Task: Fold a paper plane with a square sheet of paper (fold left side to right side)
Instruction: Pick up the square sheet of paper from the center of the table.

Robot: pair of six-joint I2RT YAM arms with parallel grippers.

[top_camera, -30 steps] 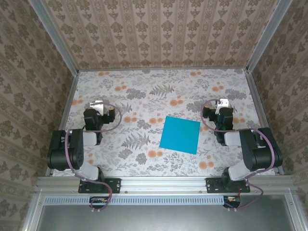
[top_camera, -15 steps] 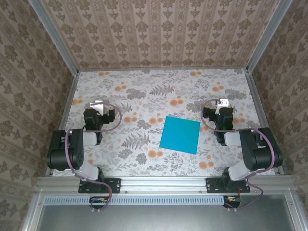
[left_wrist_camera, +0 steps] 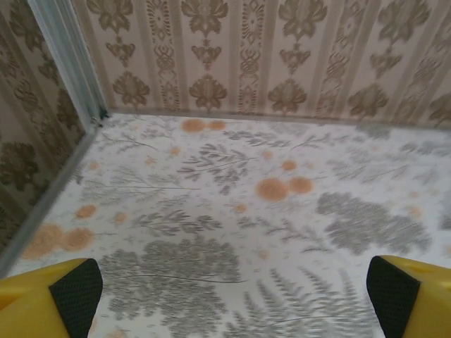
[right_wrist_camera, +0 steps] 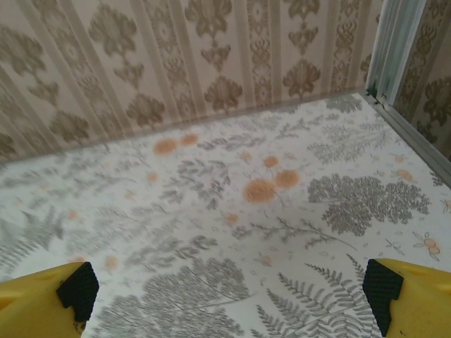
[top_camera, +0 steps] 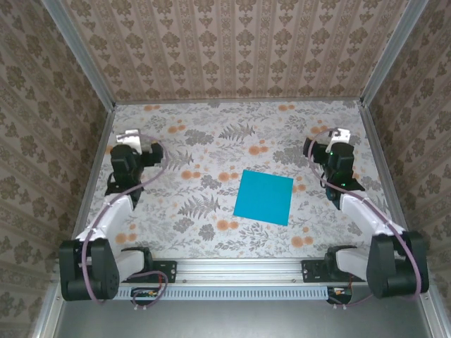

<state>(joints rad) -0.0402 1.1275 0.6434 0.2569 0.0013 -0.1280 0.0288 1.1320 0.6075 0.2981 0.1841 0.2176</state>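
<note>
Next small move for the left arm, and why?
Probably swing the left claw in toward the left edge of the square sheet of paper and lower it. The sheet lies flat and unfolded, the claw is open and well off to its left, and the fold starts from that side.

I am finding no readable text, number, label or brand anywhere. The square sheet of paper [top_camera: 263, 197] is showing a plain turquoise face, and the table [top_camera: 211, 141] and the walls [top_camera: 232, 49] are carrying only flower and ornament patterns.
</note>
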